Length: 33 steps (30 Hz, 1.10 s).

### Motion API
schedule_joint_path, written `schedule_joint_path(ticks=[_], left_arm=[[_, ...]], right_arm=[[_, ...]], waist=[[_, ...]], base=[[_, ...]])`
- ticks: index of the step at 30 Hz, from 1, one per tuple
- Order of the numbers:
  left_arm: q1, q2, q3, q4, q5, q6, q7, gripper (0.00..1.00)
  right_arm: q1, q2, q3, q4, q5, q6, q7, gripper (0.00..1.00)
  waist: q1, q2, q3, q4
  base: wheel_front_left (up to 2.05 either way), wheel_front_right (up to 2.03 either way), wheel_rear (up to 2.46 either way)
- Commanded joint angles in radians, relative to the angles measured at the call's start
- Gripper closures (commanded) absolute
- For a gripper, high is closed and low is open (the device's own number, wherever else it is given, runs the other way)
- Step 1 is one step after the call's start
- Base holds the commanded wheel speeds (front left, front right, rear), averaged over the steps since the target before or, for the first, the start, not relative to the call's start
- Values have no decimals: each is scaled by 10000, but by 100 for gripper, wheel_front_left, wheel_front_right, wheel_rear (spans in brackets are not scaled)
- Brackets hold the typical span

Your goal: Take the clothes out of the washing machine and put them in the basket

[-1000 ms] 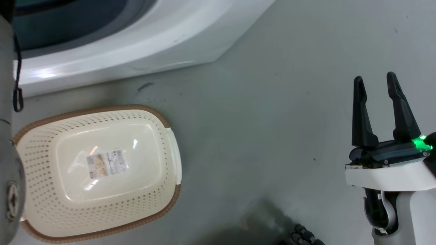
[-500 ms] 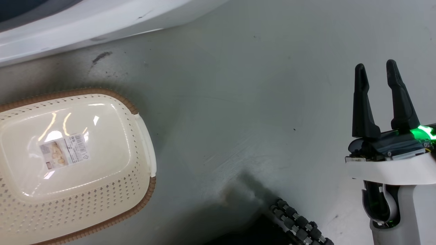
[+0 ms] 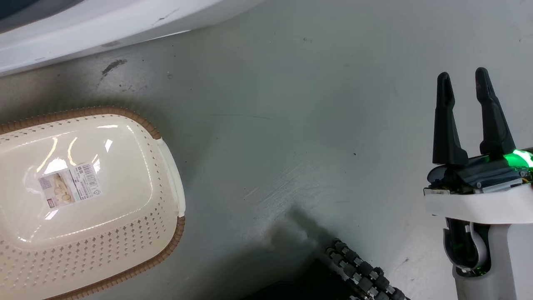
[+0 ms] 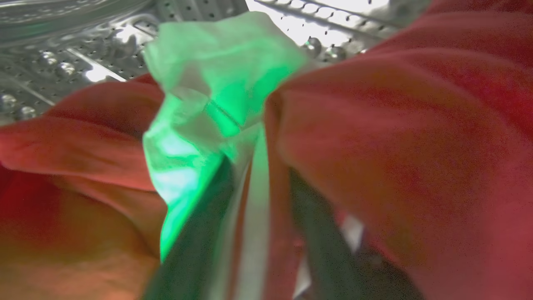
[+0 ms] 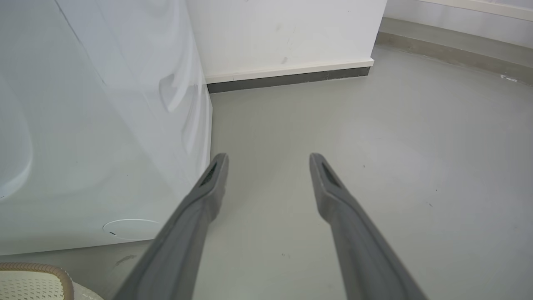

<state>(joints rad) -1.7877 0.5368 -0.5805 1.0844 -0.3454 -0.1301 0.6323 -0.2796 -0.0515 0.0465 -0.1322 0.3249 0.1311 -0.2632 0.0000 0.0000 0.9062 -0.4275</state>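
**Gripping the clothes inside the drum: removal step in hand**

Left wrist view: the left gripper reaches into the washing machine, with the perforated steel drum showing behind it. The clothes are red, with a white part tinted green by the gripper's lamp. They lie bunched over and between both dark fingers. The fingertips are buried in the folds. The jaws are still closing on a white-edged fold, though the contact itself is hidden.

Head view: the basket stands upright on the grey floor, near the floor's edge along the machine's foot but apart from it. It holds nothing but a printed label on its bottom. The right gripper hangs over bare floor, well apart from the basket, with its jaws parted and empty. In the right wrist view it points past the machine's side panel toward the floor's far edge at the skirting.

Step judged: the garment is just being seized and not yet out of the drum, so the task is in its first half. The next move calls for shutting the jaws, then a steady draw back through the machine's opening without loosening the pinch. The lift must be high enough for trailing fabric to clear the rim. The garment then has to be carried over the basket's open top before the jaws part.
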Motion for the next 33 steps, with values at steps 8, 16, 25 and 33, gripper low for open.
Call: schedule_joint_path(ticks=[8,16,25,33], left_arm=[[584,372,-518,-304,-866,22,-921,100],[1639,163,-823,-608,-1813,22,-2972,100],[3346,-210,-1274,-1114,-2760,21,-4891,100],[5330,-458,-1582,-1754,-3196,22,-6698,100]], right_arm=[[-209,21,-151,-63,-121,-7,-25,0],[-190,20,-405,3,-640,-7,-25,0],[284,12,-506,249,-1235,-7,-24,0],[761,12,-559,484,-1647,-7,-24,0]], waist=[[0,0,-300,177],[0,0,-1226,877],[0,0,-2494,1663],[0,0,-3714,2132]], base=[[0,0,0],[0,0,0],[0,0,0],[0,0,0]])
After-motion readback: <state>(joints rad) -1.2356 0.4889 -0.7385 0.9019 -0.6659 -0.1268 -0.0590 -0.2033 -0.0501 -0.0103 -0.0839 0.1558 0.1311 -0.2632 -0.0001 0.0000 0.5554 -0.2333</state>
